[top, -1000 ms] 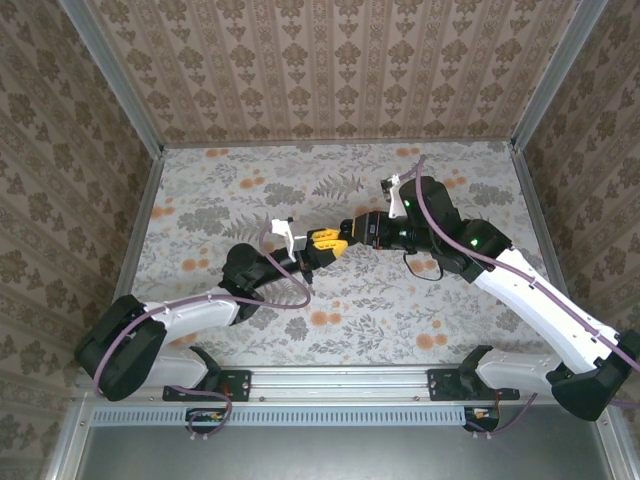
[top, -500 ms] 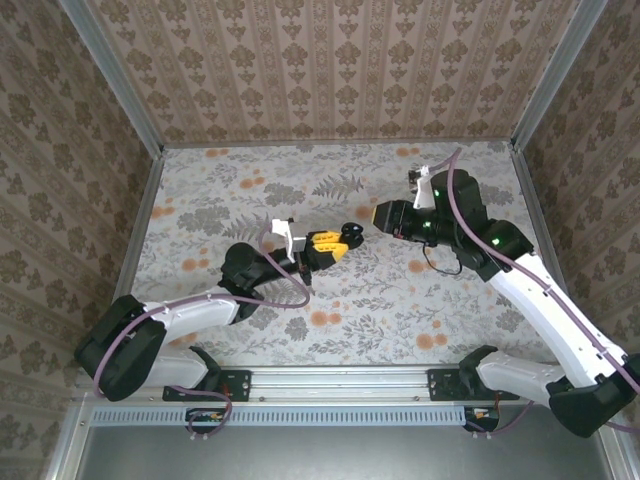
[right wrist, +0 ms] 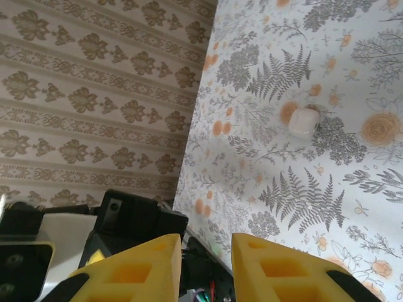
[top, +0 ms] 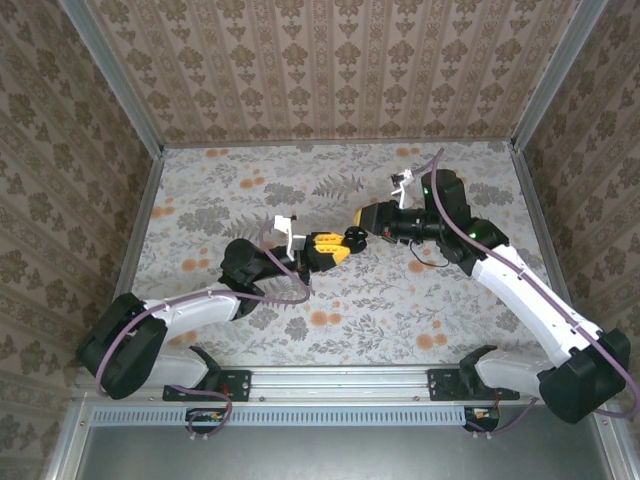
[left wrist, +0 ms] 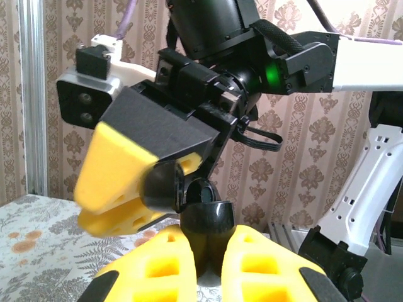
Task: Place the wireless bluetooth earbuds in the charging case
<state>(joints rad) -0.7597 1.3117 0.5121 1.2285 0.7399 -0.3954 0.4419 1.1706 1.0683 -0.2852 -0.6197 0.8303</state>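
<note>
The charging case (right wrist: 304, 121) lies alone on the floral tabletop (right wrist: 352, 94). Mid-tabletop, the left fingers (left wrist: 164, 267) clamp a black round piece (left wrist: 208, 229). The right fingers (right wrist: 277, 264) stand parted just right of it.

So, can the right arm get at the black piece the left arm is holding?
Probably yes. The left fingers are shut on the black piece with its top sticking out. The right fingers, slightly apart, are close beside it with nothing between.
</note>
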